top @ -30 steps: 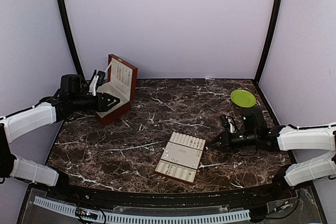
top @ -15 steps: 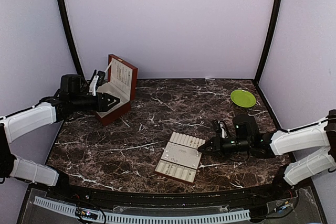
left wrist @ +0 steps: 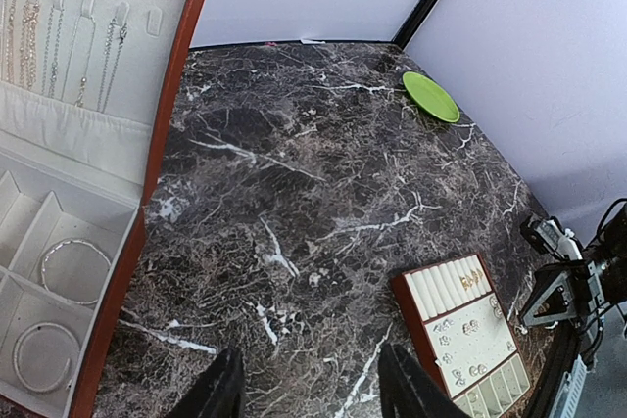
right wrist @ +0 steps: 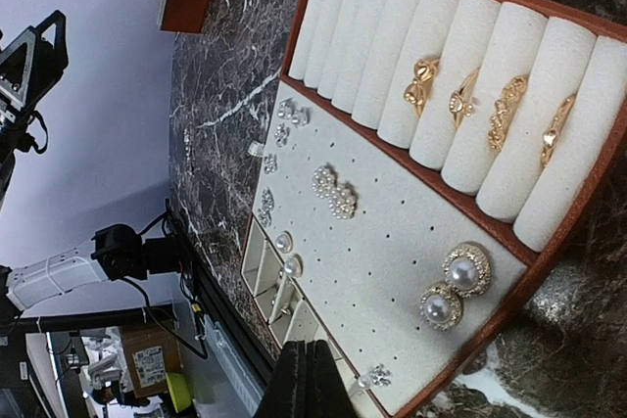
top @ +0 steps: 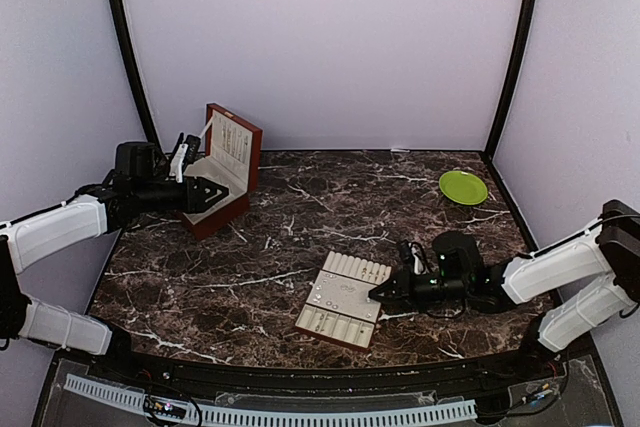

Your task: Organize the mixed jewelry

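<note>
The mixed jewelry sits on the cream slotted tray (top: pixel 343 332) near the front middle, showing as pale specks (top: pixel 322 298). In the right wrist view the tray (right wrist: pixel 549 252) carries gold rings (right wrist: pixel 460 97) in its rolls. Gold-rimmed pearl earrings (right wrist: pixel 453 286), pearl cluster studs (right wrist: pixel 333 193) and small studs (right wrist: pixel 290 113) lie on its perforated pad. My right gripper (top: pixel 378 293) is shut and empty-looking at the tray's right edge, with its fingertips (right wrist: pixel 312 371) beside a tiny pearl stud (right wrist: pixel 373 376). My left gripper (left wrist: pixel 313 391) is open over bare marble, next to the wooden box (top: pixel 250 152).
The red-brown box (left wrist: pixel 168 134) stands open at back left, with necklaces (left wrist: pixel 59 36) hung in its lid and bangles (left wrist: pixel 73 266) in its compartments. A green plate (top: pixel 463 187) lies at back right. Dark marble runs between the box and the tray.
My right arm has slid left and forward, bringing its shut gripper from beside the tray to the tray's right edge. The left arm has not moved.
</note>
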{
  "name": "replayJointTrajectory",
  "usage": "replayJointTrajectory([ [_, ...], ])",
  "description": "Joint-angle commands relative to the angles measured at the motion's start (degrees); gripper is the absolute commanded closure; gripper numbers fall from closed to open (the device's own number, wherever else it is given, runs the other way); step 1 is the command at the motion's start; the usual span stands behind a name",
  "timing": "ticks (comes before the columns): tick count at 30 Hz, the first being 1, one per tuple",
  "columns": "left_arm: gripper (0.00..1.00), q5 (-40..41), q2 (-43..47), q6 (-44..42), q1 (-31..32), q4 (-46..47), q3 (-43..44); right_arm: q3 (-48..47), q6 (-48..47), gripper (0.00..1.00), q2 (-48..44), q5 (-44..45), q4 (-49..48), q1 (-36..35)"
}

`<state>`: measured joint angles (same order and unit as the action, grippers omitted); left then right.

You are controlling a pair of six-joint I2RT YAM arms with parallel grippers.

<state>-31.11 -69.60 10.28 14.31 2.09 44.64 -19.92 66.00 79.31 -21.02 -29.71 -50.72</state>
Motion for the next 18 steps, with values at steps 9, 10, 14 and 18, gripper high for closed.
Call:
replayJointTrajectory([
  [9, 0.51, -1.4, 1.7, 0.4, -0.4, 1.5, -0.3, 2.7, 4.5, 1.0, 2.6, 0.8, -6.3, -1.0],
  [10, 0.51, -1.4, 1.7, 0.4, -0.4, 1.6, -0.3, 2.8, 4.7, 1.0, 2.9, 0.7, -6.8, -1.0],
  [14, 0.51, -1.5, 1.7, 0.5, -0.4, 1.7, -0.3, 2.8, 5.2, 1.0, 3.9, 0.4, -7.7, -1.3],
  [18, 0.51, -1.6, 1.6, 0.5, -0.4, 1.7, -0.3, 2.8, 5.3, 1.0, 4.7, 0.5, -8.4, -1.4],
])
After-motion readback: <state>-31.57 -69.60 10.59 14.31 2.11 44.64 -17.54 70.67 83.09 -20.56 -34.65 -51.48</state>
